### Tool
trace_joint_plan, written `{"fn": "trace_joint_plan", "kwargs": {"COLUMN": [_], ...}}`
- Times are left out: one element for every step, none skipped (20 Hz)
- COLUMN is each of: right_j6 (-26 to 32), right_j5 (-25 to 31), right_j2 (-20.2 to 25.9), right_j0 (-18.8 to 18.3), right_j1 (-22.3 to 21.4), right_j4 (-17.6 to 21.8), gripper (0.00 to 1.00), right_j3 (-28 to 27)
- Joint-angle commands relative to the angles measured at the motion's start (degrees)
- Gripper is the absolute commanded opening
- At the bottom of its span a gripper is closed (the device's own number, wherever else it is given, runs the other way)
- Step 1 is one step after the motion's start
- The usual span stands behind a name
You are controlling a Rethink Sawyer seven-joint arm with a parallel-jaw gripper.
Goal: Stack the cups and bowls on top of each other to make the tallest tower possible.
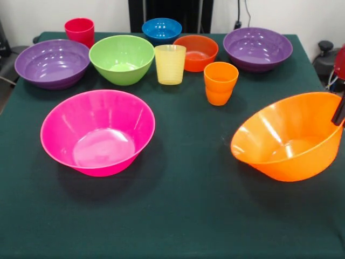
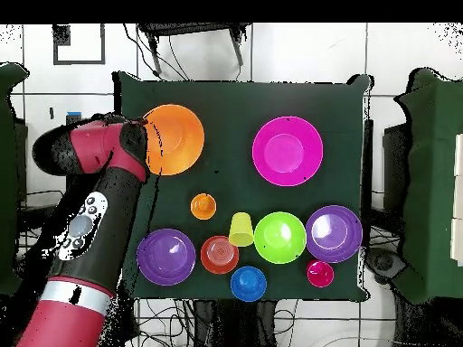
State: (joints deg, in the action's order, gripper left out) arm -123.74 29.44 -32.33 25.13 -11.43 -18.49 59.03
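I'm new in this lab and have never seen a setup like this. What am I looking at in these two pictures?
It is a red and black robot arm working at a table with a dark green cloth. One picture looks across the table, the other straight down from above. On the cloth stand seven bowls and three cups, none stacked yet. The large pink bowl sits flat. The large orange bowl is tilted up on one side, and the end effector is at its raised rim, apparently lifting it. The end effector is clamped shut on the rim. Behind are two purple bowls, a green bowl, small blue and orange-red ones, and red, yellow and orange cups.
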Motion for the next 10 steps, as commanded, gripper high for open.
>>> {"fn": "trace_joint_plan", "kwargs": {"right_j6": [14.0,14.4,14.9,15.3,15.5,15.7,15.9,16.0,16.0,15.9], "right_j5": [-4.2,-4.3,-4.4,-4.5,-4.5,-4.4,-4.4,-4.3,-4.1,-3.8], "right_j2": [14.9,15.8,16.7,17.6,18.6,19.6,20.6,21.6,22.5,23.5], "right_j0": [-4.5,-5.1,-5.7,-6.3,-6.9,-7.4,-8.0,-8.6,-9.1,-9.7], "right_j1": [-2.6,-2.9,-3.3,-3.6,-4.1,-4.5,-5.0,-5.5,-5.9,-6.4], "right_j4": [9.6,10.3,11.1,11.8,12.4,13.0,13.5,14.1,14.5,14.9], "gripper": [0.00,0.00,0.00,0.00,0.00,0.00,0.00,0.00,0.00,0.00], "right_j3": [3.2,3.3,3.3,3.4,3.8,4.2,4.7,5.1,5.6,6.0]}}
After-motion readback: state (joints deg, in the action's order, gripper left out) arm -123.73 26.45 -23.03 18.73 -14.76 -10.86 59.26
